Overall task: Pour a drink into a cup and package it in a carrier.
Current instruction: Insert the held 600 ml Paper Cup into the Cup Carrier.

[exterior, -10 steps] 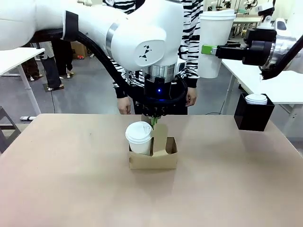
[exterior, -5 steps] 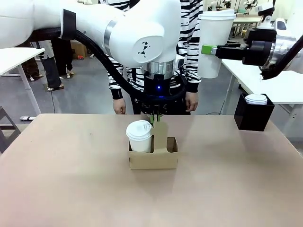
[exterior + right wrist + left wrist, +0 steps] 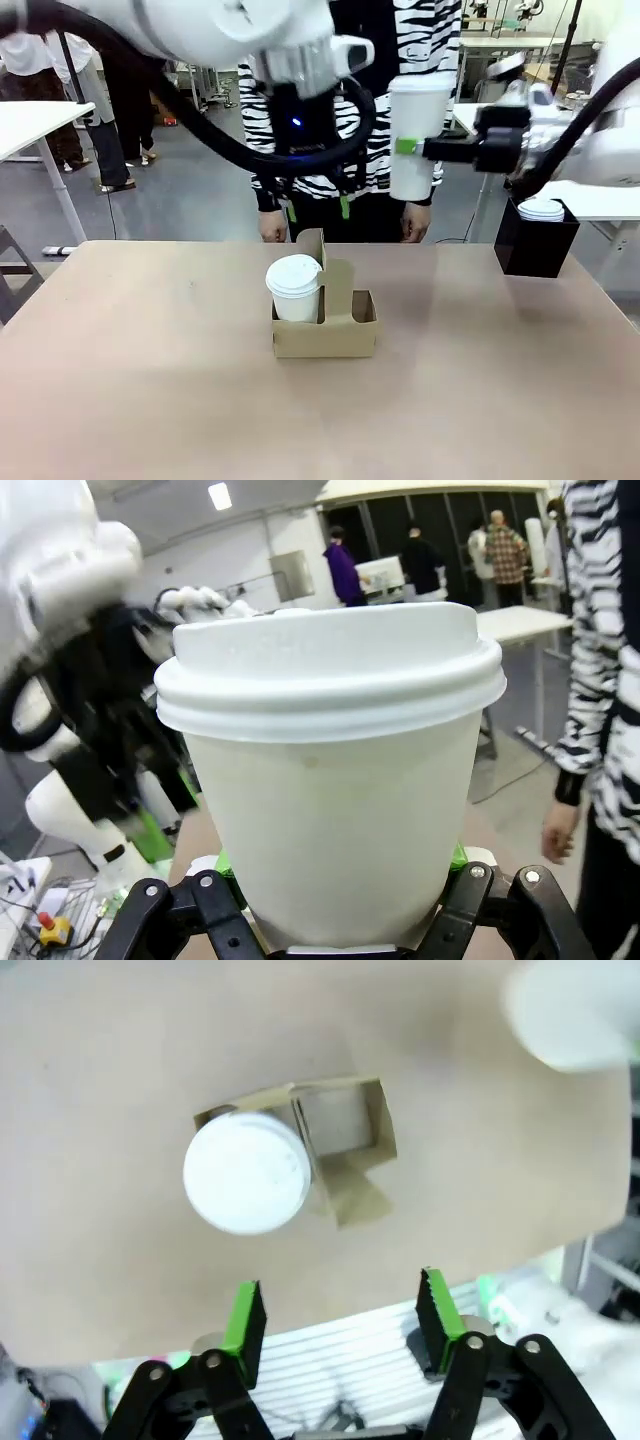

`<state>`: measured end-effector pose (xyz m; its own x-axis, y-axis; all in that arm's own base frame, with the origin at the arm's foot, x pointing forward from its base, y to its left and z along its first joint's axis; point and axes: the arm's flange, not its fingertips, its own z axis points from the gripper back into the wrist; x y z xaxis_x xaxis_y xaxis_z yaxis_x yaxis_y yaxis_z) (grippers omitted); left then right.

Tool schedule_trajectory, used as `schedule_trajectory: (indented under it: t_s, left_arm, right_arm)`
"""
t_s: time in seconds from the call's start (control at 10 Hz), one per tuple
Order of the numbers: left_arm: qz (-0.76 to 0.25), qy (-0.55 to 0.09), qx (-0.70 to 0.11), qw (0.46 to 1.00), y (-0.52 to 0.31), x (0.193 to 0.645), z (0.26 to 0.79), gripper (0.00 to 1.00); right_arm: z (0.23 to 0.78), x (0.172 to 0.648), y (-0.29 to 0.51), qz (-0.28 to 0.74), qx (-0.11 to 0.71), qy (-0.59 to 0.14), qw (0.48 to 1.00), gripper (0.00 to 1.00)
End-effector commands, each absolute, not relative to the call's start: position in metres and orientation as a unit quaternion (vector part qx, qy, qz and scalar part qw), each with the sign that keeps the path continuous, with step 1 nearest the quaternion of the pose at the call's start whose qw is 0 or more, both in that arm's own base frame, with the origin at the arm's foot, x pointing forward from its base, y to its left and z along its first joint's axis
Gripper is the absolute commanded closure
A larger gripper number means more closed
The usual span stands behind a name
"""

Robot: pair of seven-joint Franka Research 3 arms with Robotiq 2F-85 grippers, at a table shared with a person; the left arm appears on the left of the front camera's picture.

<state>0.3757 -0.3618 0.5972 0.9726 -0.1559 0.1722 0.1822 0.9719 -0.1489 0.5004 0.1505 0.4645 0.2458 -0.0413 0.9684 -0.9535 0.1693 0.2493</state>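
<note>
While the left tool hangs over the carrier in the front view, its pads are spread wide with nothing gripped. Carrier sits mid-desk, slightly toward the far edge. Lidded cup stands upright in the carrier's left slot, touching the centre handle panel; right slot is vacant. Right tool comes in from the desk's right side, up high, clamped side-on around the twin cup, lid on, upright, well clear of the desk and above and to the right of the carrier. Black box near the far right corner carries a stack of white lids. Person in a striped top stands at the far edge, hands hanging just behind it.

Left wrist view, looking straight down: left tool has its fingers far apart, empty. Carrier lies beyond them on the desk, cup seated in one slot, the other slot showing bare cardboard. Twin cup is a white blur at the top right corner.

Right wrist view: right tool is closed on the twin cup, pads pressing both sides of the lower wall, lid seated flat. Person's striped sleeve and hand are at the picture's right.
</note>
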Motion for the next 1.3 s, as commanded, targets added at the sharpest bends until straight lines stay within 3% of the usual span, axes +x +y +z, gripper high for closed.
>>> schedule_trajectory:
  t_s: [0.0, 0.2, 0.4, 0.5, 0.6, 0.8, 1.2]
  left_arm:
    - [-0.225, -0.088, -0.109, 0.964, -0.284, 0.351, 0.604, 0.00]
    - [-0.319, -0.080, -0.135, 0.935, -0.202, 0.348, 0.597, 0.00]
    - [-0.352, -0.123, -0.120, 0.920, -0.158, 0.337, 0.577, 0.00]
    - [-0.374, -0.179, -0.058, 0.908, -0.149, 0.336, 0.565, 0.00]
    - [-0.329, -0.102, -0.128, 0.930, -0.169, 0.344, 0.592, 0.00]
    - [-0.329, -0.102, -0.128, 0.930, -0.169, 0.344, 0.592, 0.00]
    - [-0.407, -0.165, -0.126, 0.890, -0.108, 0.346, 0.550, 0.00]
  right_arm:
    - [0.455, 0.516, 0.171, 0.419, 0.542, -0.464, 0.561, 0.20]
    - [0.437, 0.509, 0.191, 0.454, 0.568, -0.457, 0.512, 0.20]
    - [0.422, 0.506, 0.199, 0.478, 0.592, -0.449, 0.469, 0.20]
    - [0.425, 0.506, 0.191, 0.492, 0.585, -0.442, 0.470, 0.20]
    - [0.425, 0.500, 0.203, 0.459, 0.582, -0.450, 0.498, 0.20]
    - [0.425, 0.500, 0.203, 0.459, 0.582, -0.450, 0.498, 0.20]
    - [0.381, 0.502, 0.217, 0.489, 0.603, -0.449, 0.443, 0.20]
